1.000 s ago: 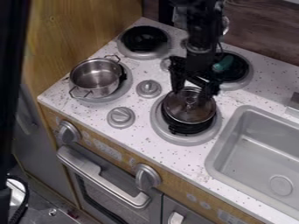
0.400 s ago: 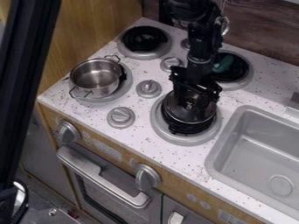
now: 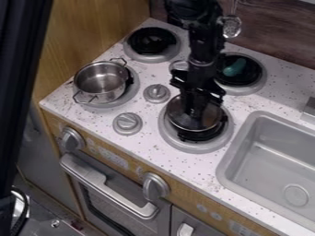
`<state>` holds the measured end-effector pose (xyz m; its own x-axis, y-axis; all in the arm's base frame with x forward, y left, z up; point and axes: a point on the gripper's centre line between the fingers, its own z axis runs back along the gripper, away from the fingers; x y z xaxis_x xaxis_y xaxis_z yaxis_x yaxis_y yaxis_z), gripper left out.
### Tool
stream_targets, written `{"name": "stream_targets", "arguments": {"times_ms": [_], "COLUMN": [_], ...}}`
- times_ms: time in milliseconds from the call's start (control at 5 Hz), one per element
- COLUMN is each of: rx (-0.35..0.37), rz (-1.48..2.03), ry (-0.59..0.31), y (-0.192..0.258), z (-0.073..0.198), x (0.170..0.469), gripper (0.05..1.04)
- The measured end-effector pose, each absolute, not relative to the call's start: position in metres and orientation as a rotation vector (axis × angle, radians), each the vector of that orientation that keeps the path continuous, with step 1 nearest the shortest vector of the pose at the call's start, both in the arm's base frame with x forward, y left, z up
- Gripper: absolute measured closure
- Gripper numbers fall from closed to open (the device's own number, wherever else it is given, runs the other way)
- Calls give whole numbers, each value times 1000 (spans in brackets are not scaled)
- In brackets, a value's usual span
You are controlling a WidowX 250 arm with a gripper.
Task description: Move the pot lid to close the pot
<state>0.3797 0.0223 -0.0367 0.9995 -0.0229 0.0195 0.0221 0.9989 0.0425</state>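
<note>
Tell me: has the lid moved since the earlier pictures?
Yes, slightly: the lid has shifted to the view's left, against the grey burner ring below it.

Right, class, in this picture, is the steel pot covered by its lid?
No, the steel pot is open, its inner floor in view, while the lid is at the front right burner.
</note>
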Motion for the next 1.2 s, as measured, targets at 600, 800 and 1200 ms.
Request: {"name": "stream_targets", "arguments": {"times_ms": [600, 800, 1200], "rx": [183, 176, 147], "rz": [230, 309, 395], "ry": [-199, -124, -81], "y": [155, 182, 196], "z": [43, 21, 6], "x": [383, 364, 339], "gripper": [813, 813, 813]}}
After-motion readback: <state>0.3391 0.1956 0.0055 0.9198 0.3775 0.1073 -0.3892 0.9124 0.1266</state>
